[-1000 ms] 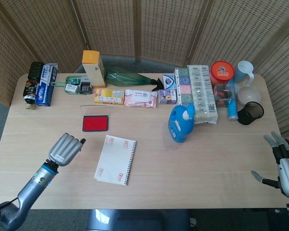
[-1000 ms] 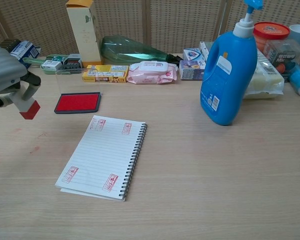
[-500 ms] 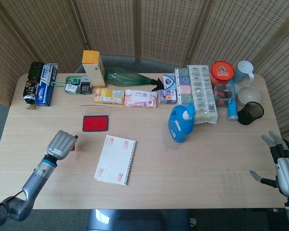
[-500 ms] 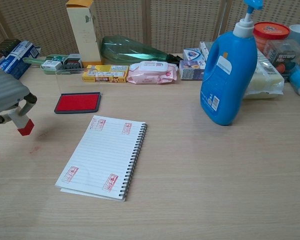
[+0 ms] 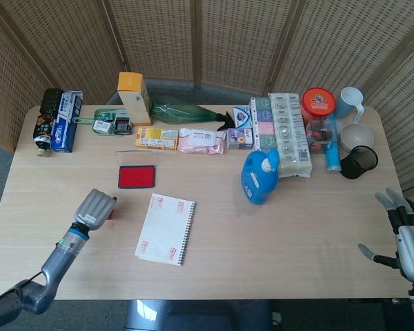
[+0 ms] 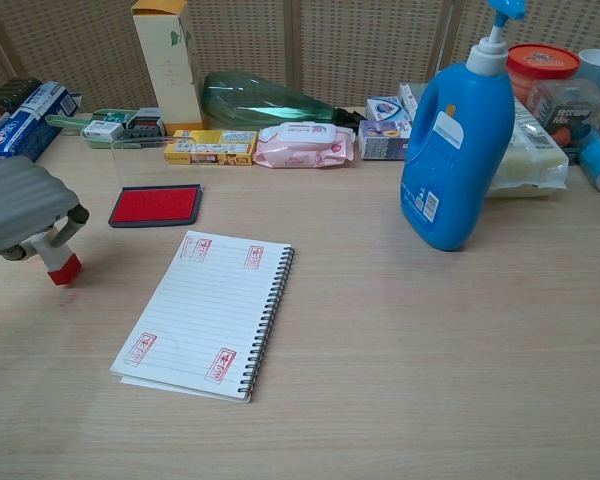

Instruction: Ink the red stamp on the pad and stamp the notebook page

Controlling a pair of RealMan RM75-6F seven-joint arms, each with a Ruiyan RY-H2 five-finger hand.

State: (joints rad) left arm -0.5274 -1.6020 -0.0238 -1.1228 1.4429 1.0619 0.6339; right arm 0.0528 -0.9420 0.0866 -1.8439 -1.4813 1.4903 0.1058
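Note:
My left hand point(image 5: 94, 207) point(image 6: 22, 206) grips the red stamp point(image 6: 58, 261), whose red base sits at or just above the tabletop left of the notebook. The spiral notebook point(image 5: 166, 228) point(image 6: 206, 312) lies open in the middle with red stamp marks near its corners. Behind it lies the red ink pad point(image 5: 136, 176) point(image 6: 156, 205), its clear lid raised. My right hand point(image 5: 406, 239) hovers open by the table's right edge, far from all of this; the chest view does not show it.
A blue detergent bottle point(image 5: 260, 176) point(image 6: 456, 150) stands right of the notebook. Along the back run boxes, a wipes pack point(image 5: 201, 141), a green bottle point(image 5: 186, 111), a yellow carton point(image 5: 134, 98). Cups, a bowl point(image 5: 357, 136) and a red-lidded jar point(image 5: 318, 103) crowd the far right.
My left hand has lowered with the stamp, down toward the table and slightly right, to a spot just left of the notebook. The right hand has barely moved.

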